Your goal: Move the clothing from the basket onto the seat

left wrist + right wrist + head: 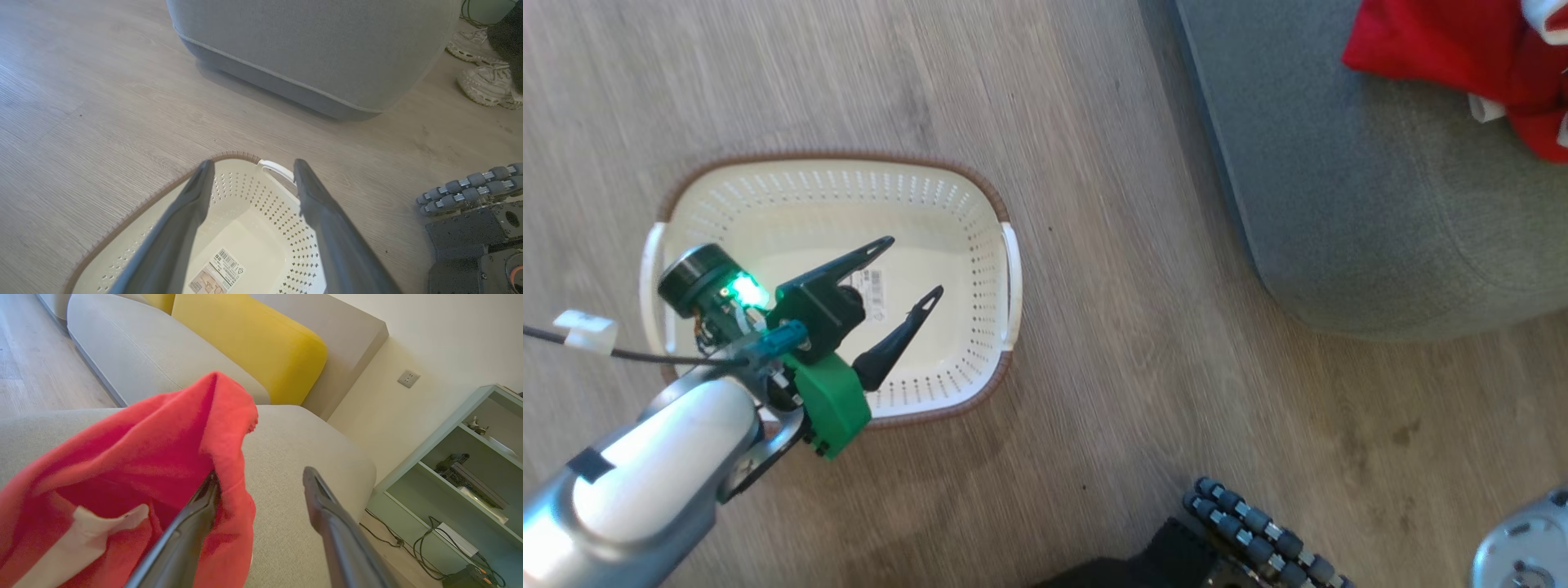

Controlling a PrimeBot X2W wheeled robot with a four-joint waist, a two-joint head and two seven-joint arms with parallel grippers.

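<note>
Now the left end effector (915, 265) hangs over the basket (849, 157) with its two dark fingers spread wide and nothing between them. Under them the basket's cream floor shows a printed label (216, 269). The basket stands on the wooden floor (1135, 327), near the rounded corner of the seat (1380, 204) but apart from it. The clothing (1437, 49) lies bunched on the seat's grey top, red with bits of white. In the right wrist view the right end effector (261, 473) is above that cushion with its jaws apart. A fold of the red fabric drapes against one finger (192, 514) while the other stands free of it. A yellow cushion (253, 339) sits behind the seat.
</note>
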